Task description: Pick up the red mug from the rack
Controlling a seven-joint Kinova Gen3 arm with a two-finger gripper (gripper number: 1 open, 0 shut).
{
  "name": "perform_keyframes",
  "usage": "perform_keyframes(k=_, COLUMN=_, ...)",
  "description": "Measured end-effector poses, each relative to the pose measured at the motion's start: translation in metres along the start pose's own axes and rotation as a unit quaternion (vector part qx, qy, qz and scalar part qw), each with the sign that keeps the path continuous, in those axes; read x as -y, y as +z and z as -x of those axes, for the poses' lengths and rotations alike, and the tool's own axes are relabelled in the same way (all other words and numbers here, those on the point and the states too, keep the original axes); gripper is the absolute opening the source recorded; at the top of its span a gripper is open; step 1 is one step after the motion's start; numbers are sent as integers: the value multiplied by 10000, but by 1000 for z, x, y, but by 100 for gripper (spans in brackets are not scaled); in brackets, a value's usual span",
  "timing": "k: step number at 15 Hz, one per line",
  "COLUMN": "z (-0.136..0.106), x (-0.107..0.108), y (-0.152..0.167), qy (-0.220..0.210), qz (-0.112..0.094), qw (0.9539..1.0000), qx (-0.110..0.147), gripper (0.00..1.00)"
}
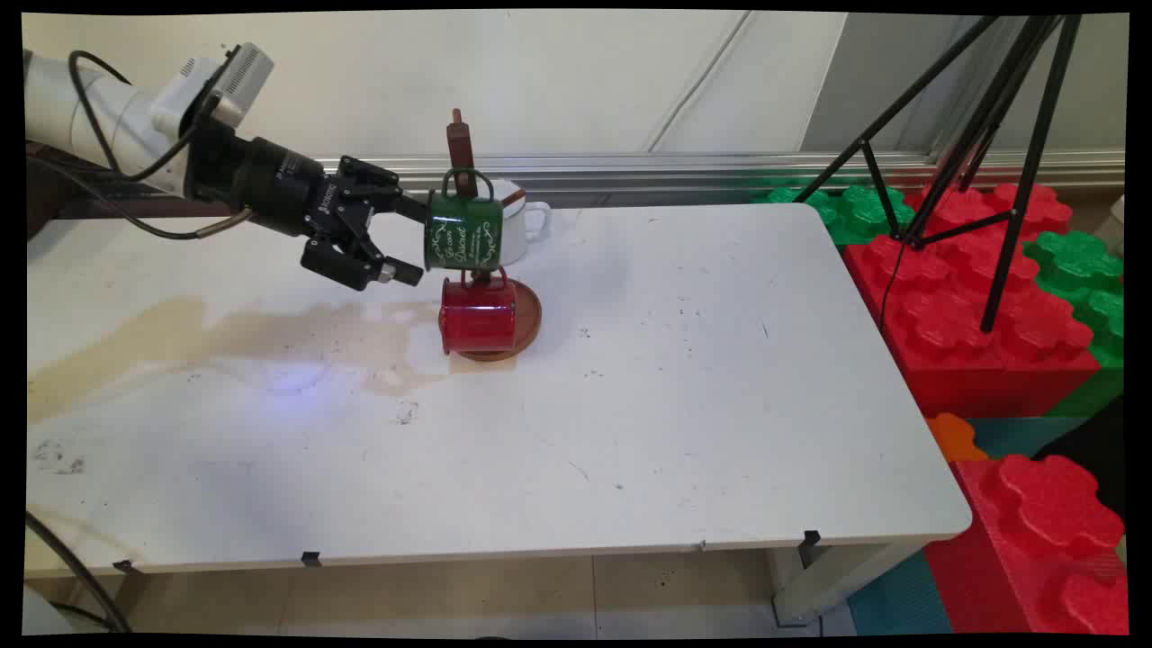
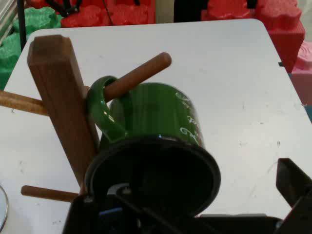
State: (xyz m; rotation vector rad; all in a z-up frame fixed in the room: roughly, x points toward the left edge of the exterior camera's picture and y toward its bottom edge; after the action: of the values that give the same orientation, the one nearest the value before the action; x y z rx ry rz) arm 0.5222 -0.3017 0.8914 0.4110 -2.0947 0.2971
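The green enamel mug (image 2: 156, 126) hangs just in front of the pincer (image 1: 409, 241), its handle looped over a peg of the wooden mug tree (image 2: 61, 102), so the peg carries its weight. The pincer is released: one finger reaches to the mug's rim, the other stands apart below it. Under the green mug a red mug (image 1: 477, 317) hangs above the tree's round base. A white mug (image 1: 520, 225) sits behind.

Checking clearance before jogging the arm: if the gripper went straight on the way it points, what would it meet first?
The green mug hanging on the wooden mug rack: its open mouth faces the gripper, whose jaws stand open at its rim.
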Motion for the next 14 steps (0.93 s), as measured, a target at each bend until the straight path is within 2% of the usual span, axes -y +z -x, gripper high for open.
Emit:
perform_keyframes(k=7, z=2, x=-2, y=-19, qy=250, qz=7, qw=9997, qx=57, gripper=100)
perform_keyframes(k=14, z=21, x=-4, y=-62, qy=452, qz=60, qw=9987, qx=246, gripper=100)
